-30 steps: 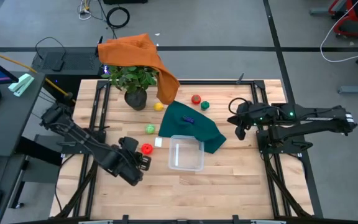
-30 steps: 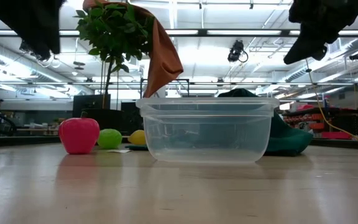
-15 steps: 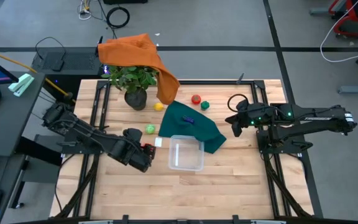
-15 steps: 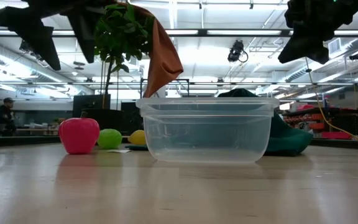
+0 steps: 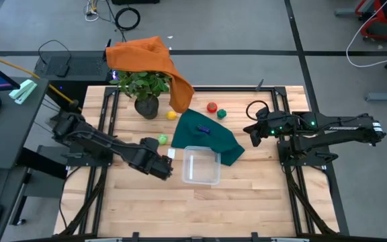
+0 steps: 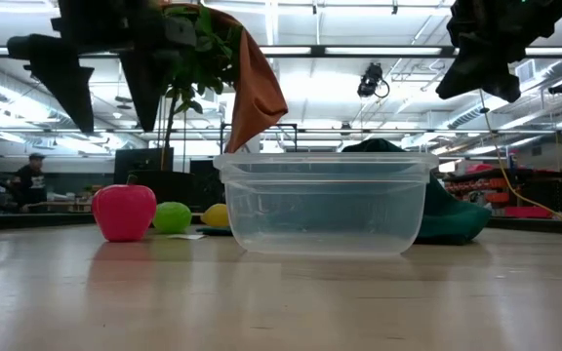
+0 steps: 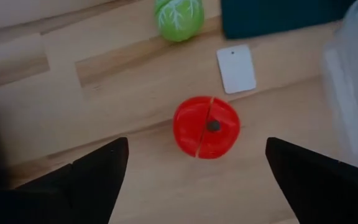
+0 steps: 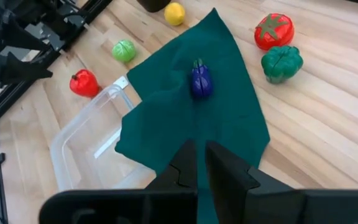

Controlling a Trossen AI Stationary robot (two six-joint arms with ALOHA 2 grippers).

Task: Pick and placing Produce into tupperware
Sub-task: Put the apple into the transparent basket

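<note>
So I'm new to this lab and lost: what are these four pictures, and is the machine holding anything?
It is a two-armed robot at a wooden table. One picture looks straight down, one sits at table height, and two come from cameras on the wrists. The left gripper is open above a red toy fruit, holding nothing. The right gripper is shut and empty, over a green cloth with a blue toy on it. A clear plastic container stands empty nearby.
</note>
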